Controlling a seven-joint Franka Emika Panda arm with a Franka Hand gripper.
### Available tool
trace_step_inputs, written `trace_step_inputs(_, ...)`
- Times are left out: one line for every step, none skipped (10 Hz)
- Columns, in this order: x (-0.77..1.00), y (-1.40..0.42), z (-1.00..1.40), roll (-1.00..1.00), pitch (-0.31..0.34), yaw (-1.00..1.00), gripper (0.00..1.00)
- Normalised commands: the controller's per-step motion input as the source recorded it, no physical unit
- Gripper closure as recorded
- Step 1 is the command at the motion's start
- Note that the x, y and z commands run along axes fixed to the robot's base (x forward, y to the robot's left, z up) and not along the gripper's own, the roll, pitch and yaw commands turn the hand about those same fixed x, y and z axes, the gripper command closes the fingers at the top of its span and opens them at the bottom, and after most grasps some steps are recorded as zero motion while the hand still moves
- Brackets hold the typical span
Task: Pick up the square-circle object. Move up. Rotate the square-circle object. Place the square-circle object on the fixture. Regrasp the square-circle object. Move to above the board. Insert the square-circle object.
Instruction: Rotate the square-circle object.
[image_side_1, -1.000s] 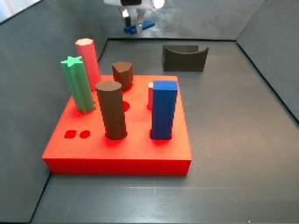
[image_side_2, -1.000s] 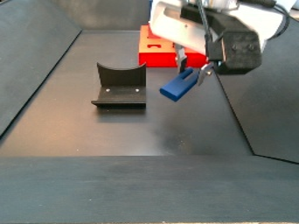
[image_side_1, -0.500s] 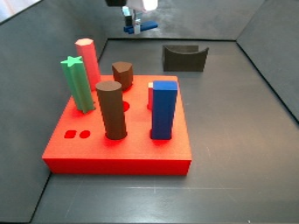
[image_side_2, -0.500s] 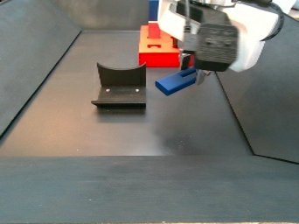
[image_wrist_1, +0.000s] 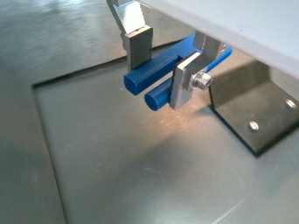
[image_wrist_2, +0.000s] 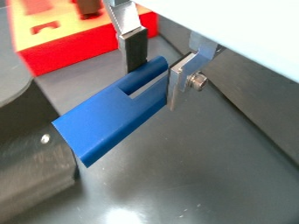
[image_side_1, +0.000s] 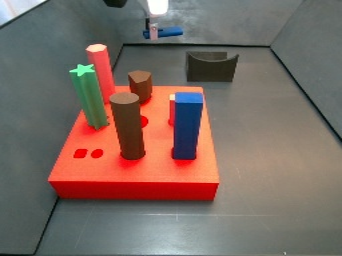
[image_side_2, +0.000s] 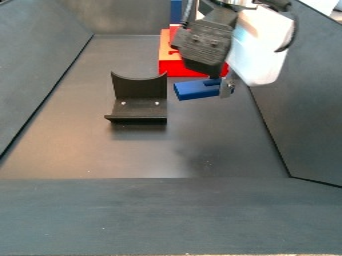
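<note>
Above the dark surface (image_side_2: 160, 150), the gripper (image_side_2: 203, 82) pinching the square-circle object (image_side_2: 197, 90) has turned it level, ready for the fixture (image_side_2: 135, 97).

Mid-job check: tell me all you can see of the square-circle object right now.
The square-circle object is a slim dark blue peg, smooth and plastic-looking, with a flat-sided end and a rounder section visible in a wrist view. It lies roughly level, clamped between the fingers of the gripper, clear of the floor. In a side view it hangs beside the fixture, not touching it. Only the finger pads touch it.
</note>
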Motion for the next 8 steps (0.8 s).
trace_step_inputs(0.03, 0.02, -0.02, 0.0, -0.007, -1.0, 1.0)
trace_step_inputs(0.03, 0.02, -0.02, 0.0, -0.007, -1.0, 1.0)
trace_step_inputs(0.03, 0.02, -0.02, 0.0, -0.008, -1.0, 1.0)
trace_step_inputs(0.03, 0.02, -0.02, 0.0, -0.008, -1.0, 1.0)
trace_step_inputs(0.03, 0.02, -0.02, 0.0, -0.008, -1.0, 1.0)
trace_step_inputs(0.03, 0.02, -0.02, 0.0, -0.009, -1.0, 1.0)
trace_step_inputs(0.03, 0.02, -0.02, 0.0, -0.009, -1.0, 1.0)
trace_step_inputs(0.03, 0.02, -0.02, 0.0, -0.01, -1.0, 1.0)
